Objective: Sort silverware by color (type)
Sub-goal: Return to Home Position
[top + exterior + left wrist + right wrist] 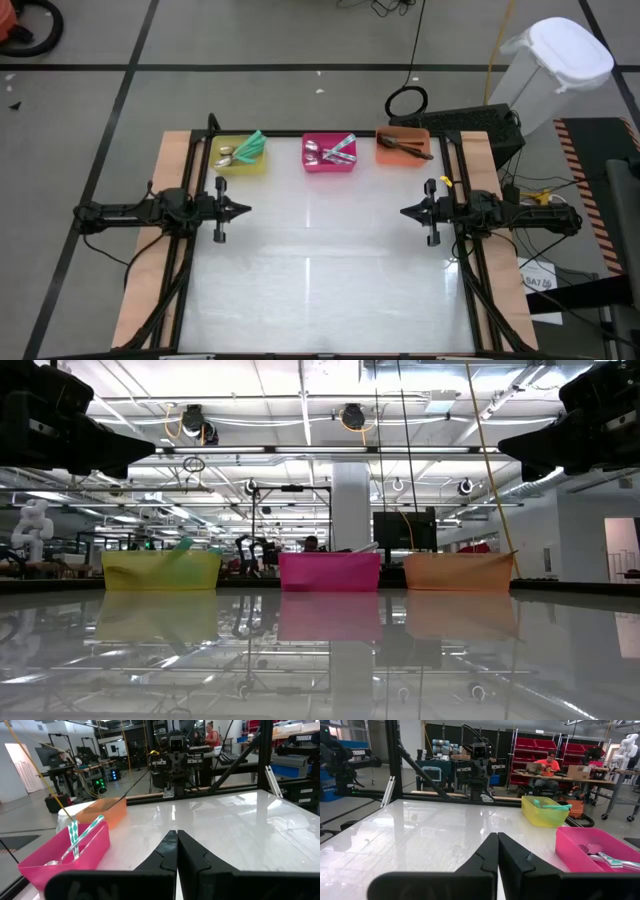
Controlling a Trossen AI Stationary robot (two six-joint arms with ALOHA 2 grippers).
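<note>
The silverware lies in three bins in a row along the table's far edge. Teal-handled spoons are in the yellow bin. Shiny silver spoons, some with teal-patterned handles, are in the pink bin. Dark spoons are in the orange bin. My left gripper is shut at the table's left side, pointing level toward the right, with nothing in it. My right gripper is shut at the right side, facing it, also holding nothing.
The glossy white tabletop stretches between the two arms and the near edge. Wooden strips and black frame rails run along both sides. A white lidded bin stands off the table at far right. People sit at desks in the room beyond.
</note>
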